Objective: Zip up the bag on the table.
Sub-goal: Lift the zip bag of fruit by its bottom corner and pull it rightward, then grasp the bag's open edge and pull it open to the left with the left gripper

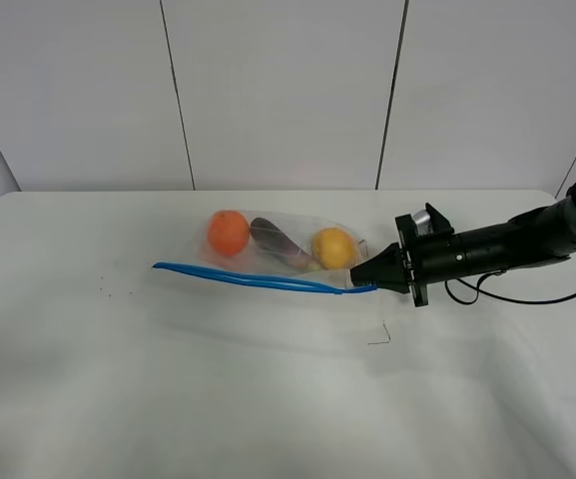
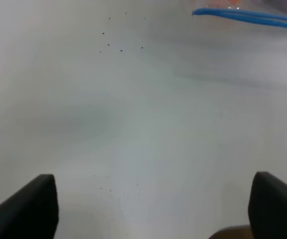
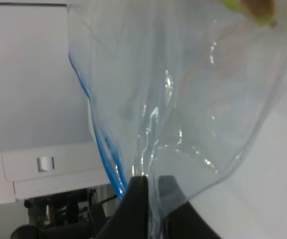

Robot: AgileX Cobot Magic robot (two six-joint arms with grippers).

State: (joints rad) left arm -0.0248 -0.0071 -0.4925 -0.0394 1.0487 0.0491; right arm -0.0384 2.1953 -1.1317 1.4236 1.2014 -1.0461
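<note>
Right pincer [image 1: 369, 274] clamped on the bag [image 1: 278, 239] corner, anchoring it; the bag stretches away from its tips along the tabletop [image 1: 268, 399]. Zipper strip [image 1: 258, 278] looks unsealed. Left pincer [image 2: 153, 209] hangs apart, empty, well short of the strip: next, I'd say, it pinches and slides.

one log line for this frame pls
right gripper: shut on bag corner by blue zipper strip | left gripper: open, above table, clear of bag | bag: lying on table, orange, eggplant, lemon inside
</note>
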